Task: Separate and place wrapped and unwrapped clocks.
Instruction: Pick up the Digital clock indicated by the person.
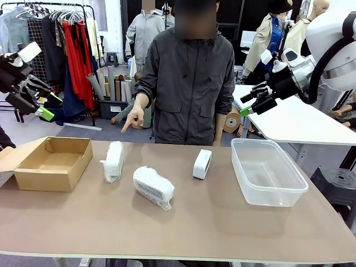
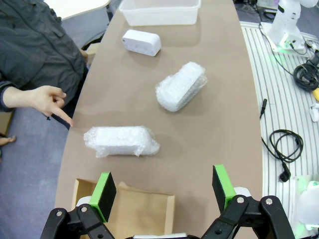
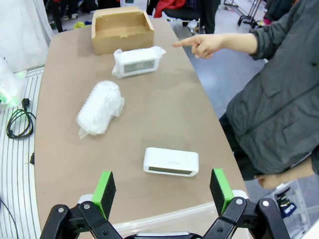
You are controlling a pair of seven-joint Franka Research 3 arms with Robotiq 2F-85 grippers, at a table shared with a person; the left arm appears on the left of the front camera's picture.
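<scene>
- Plainly, both tools hang above the surface with jaws spread wide and nothing in them: the left tool at the cardboard box end, the right tool at the clear plastic tub end.
- One wrapped clock lies just beside the box, the second wrapped clock nearer the middle, and the bare clock stands just beside the tub.
- The person's hand points down toward the wrapped clock by the box.
- That bundle is the left tool's nearest piece. In the left wrist view it sits ahead of the fingers, its long axis in line with the gap between them.
- The wrist would likely need a quarter turn to close across the short side.
</scene>
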